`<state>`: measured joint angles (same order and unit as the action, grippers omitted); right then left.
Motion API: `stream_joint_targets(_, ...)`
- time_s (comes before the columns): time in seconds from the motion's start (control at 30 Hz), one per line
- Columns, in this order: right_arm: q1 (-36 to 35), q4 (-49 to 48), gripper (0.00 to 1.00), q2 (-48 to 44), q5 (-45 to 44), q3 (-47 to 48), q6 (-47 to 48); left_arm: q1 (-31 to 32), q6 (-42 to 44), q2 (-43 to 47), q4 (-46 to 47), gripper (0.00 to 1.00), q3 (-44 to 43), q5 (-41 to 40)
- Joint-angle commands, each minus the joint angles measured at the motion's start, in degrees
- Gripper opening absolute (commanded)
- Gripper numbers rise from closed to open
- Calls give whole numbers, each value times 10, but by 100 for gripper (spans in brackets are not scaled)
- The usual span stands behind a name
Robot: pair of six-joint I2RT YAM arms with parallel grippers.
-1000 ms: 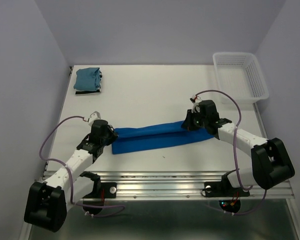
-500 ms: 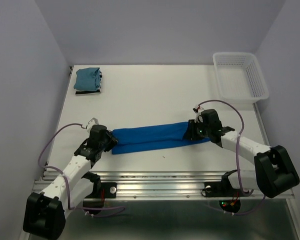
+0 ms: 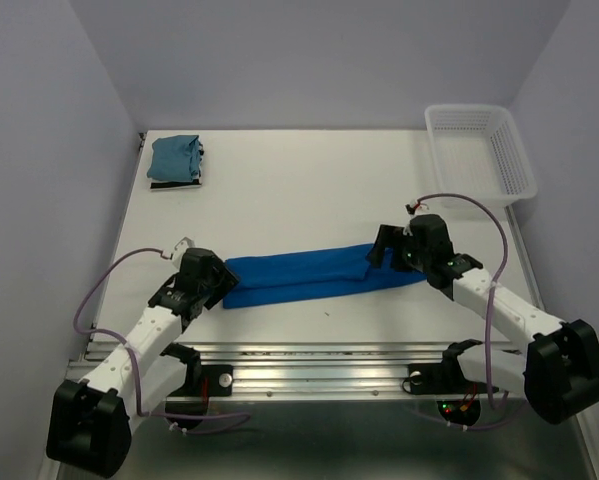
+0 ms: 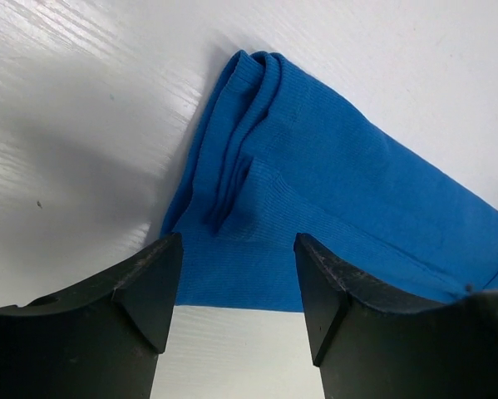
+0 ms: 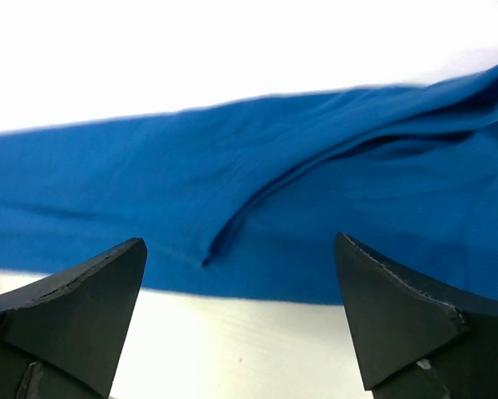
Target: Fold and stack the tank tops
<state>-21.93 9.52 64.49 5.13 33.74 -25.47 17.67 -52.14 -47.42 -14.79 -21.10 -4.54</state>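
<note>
The royal blue tank top (image 3: pixel 314 272) lies on the white table (image 3: pixel 299 190) as a long strip folded lengthwise. My left gripper (image 3: pixel 222 285) sits at its left end, open, with the folded edge (image 4: pixel 332 199) just beyond the fingertips and nothing between them (image 4: pixel 238 245). At the strip's right end my right gripper (image 3: pixel 384 250) is wide open and empty (image 5: pixel 240 245), the blue cloth (image 5: pixel 232 174) lying ahead of it. A folded teal tank top (image 3: pixel 175 158) rests at the back left, on top of something dark whose edge (image 3: pixel 174 185) shows beneath it.
A white lattice basket (image 3: pixel 467 108) stands at the back right corner. Purple cables loop from both arms. The metal rail (image 3: pixel 319 360) runs along the near edge.
Both grippers have opened and let go of the ends of the royal blue top, which now lies on the table. The right arm has swung outward to the right.
</note>
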Motion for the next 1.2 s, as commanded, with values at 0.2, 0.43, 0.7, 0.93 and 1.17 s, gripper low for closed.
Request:
stream_joint_targets(0.2, 8, 7, 100, 121, -233, 162, 1, 5, 32, -94, 19, 62, -90, -13)
stream_joint_targets(0.43, 24, 11, 100, 227, -238, 225, -2, 33, 52, -165, 63, 63, -132, 19)
stream_joint_targets(0.7, 29, 29, 100, 236, -209, 176, -26, 84, 57, -281, 99, 63, -167, 43)
stream_joint_targets(0.93, 35, 33, 100, 184, -235, 93, -43, 85, 63, -286, 68, 63, -144, 26)
stream_joint_targets(1.17, 48, 36, 100, 217, -213, 95, -56, 84, 61, -280, 36, 62, -119, -2)
